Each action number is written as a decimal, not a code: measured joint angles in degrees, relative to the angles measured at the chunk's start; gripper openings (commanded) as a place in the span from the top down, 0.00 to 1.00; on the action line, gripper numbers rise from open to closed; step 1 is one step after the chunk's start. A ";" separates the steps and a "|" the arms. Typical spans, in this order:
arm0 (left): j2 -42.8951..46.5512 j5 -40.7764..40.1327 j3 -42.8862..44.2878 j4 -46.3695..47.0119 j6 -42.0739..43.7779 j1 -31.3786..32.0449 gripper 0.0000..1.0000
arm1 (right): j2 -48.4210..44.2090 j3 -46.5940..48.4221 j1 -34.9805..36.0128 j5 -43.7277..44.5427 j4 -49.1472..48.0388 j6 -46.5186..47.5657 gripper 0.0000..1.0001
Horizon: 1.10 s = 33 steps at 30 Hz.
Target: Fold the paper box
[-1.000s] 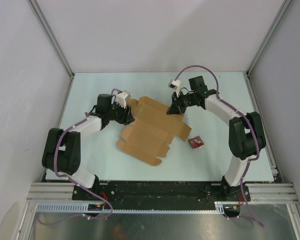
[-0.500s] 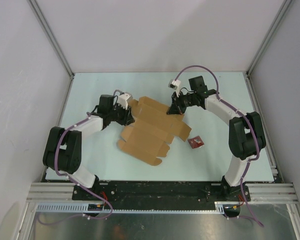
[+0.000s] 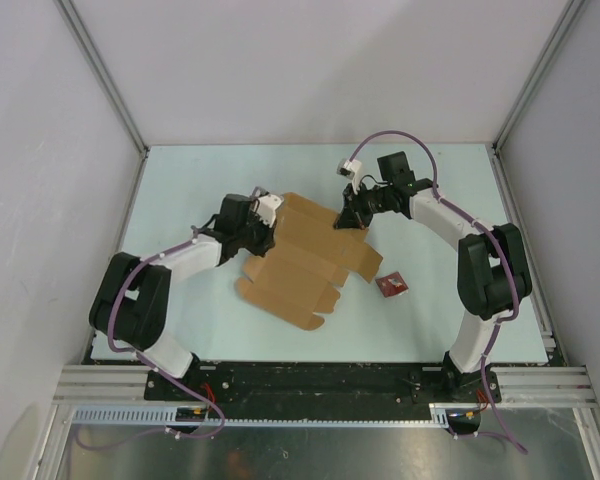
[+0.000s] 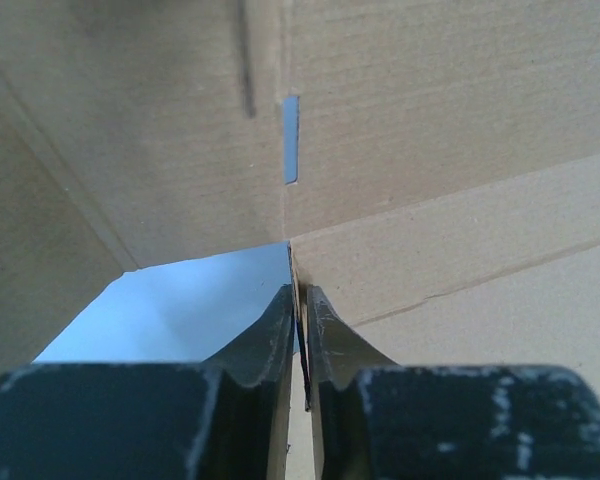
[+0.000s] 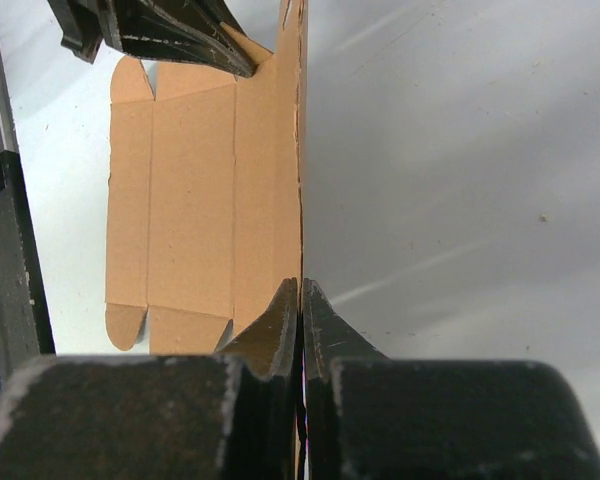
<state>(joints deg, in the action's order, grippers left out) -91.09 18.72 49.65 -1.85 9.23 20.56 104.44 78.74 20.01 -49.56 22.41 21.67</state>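
Though it lies mostly flat, the one brown paper box [image 3: 310,262] shows creases, tabs and a slot. Both grippers are pinched on it: the left gripper [image 3: 263,228] grips its ten-o'clock edge, the right gripper [image 3: 348,222] its one-o'clock edge. One red packet [image 3: 391,286] lies at four o'clock.

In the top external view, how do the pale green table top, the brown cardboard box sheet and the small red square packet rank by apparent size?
Largest: pale green table top
Middle: brown cardboard box sheet
Smallest: small red square packet

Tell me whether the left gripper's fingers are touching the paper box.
Touching. The left wrist view shows the fingers of the left gripper pinching an edge of the paper box.
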 measured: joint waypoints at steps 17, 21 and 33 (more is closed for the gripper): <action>0.44 -26.16 0.11 0.02 6.14 12.11 0.86 | 0.00 0.00 0.00 0.66 -0.39 -0.26 1.00; 0.44 -30.71 0.07 0.76 7.78 14.40 0.83 | 0.00 0.00 -0.02 0.66 -0.50 -0.31 1.00; -0.28 -41.97 -1.05 6.32 12.81 20.85 0.78 | 0.00 0.00 -0.15 0.68 -0.48 -0.66 1.00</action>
<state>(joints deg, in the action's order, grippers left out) -91.37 -23.24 48.60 4.47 22.04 41.41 104.44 78.74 19.86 -48.88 21.93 21.02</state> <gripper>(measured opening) 0.221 0.020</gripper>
